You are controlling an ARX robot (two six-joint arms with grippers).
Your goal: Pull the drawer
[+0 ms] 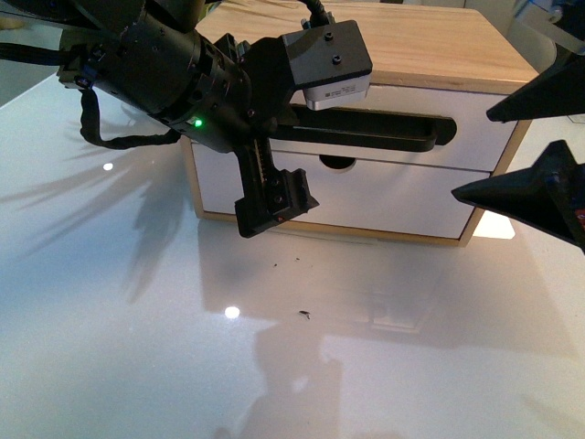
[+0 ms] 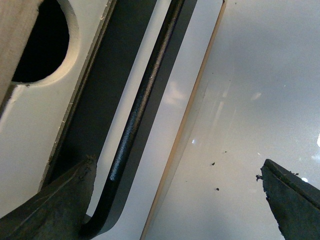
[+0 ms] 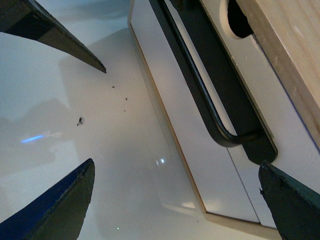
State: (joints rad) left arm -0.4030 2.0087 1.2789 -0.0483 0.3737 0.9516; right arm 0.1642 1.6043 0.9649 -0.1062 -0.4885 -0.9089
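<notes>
The drawer (image 1: 411, 101) is the upper white front of a wood-topped cabinet, with a long black bar handle (image 1: 393, 130). Its front sits level with the lower front. My left gripper (image 1: 274, 206) hangs open before the cabinet's left part. In the left wrist view the handle (image 2: 142, 100) bends in close beside one finger (image 2: 50, 205), while the other finger (image 2: 292, 200) is over the table; the notch (image 2: 40, 42) shows beside the wood. My right gripper (image 1: 471, 155) is open near the cabinet's right end, holding nothing. Its wrist view shows the handle's other end (image 3: 220, 130).
Below is a white drawer front (image 1: 384, 197) with a notch (image 1: 336, 163) and no handle. The cabinet stands on a glossy white table (image 1: 137, 320) with a few dark specks (image 1: 303, 315). The left arm (image 1: 164, 64) covers the cabinet's upper left corner.
</notes>
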